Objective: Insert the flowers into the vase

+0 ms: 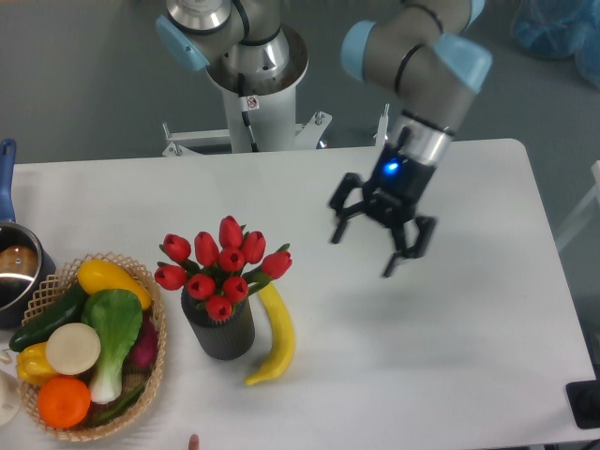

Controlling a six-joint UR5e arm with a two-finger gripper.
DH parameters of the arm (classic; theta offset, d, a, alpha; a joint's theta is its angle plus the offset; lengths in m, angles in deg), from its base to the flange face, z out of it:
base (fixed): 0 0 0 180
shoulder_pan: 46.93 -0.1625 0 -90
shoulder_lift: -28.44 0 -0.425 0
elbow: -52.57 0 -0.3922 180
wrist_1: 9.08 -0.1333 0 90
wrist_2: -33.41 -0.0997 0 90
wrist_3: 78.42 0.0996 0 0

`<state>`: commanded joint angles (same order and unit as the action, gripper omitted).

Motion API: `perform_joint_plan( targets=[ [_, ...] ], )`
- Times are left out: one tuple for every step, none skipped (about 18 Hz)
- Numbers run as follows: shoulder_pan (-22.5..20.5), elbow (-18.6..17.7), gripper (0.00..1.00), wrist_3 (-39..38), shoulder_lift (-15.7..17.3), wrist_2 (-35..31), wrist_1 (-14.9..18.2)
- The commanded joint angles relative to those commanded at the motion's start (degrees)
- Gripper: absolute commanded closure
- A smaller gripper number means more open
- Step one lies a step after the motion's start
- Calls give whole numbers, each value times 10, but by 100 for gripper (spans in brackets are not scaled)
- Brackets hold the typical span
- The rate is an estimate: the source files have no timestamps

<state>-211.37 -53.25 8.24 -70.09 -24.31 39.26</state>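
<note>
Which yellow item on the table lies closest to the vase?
The banana, lying right beside the vase. The other yellow produce sits in the wicker basket further left.

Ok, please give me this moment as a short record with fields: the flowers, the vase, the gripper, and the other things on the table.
flowers: red tulips, standing in the vase
vase: dark, upright, beside the banana
gripper: open, holding nothing, apart from the flowers, to their right
banana: yellow, lying at the vase's right side
basket: wicker, full of vegetables and fruit, left of the vase
pot: metal, at the left edge
task state: flowers look inserted
</note>
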Motion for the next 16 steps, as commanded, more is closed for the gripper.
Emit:
perform_joint_plan(
  targets=[
    [-9,2,0,4,3,-25,0],
    [-10,2,0,11,11,-47,0],
    [-11,4,0,16,21,-73,1],
    [-14,4,0,20,29,-97,2],
    [-16,1,0,24,35,-123,2],
    [-20,0,0,28,41,-142,4],
    [-28,1,0,46,51,-156,14],
    [-36,2,0,67,56,-158,22],
    [-45,5,0,96,61,-158,33],
    [-56,6,0,127,65,-159,46],
    [-65,8,0,172,70,-159,64],
    [-75,9,0,205,75,-167,77],
    [-81,9,0,224,77,-172,82],
    [-84,7,0,234,81,-172,82],
    [-90,4,0,240,82,-171,83],
    [-95,2,0,240,84,-170,83]
  ],
)
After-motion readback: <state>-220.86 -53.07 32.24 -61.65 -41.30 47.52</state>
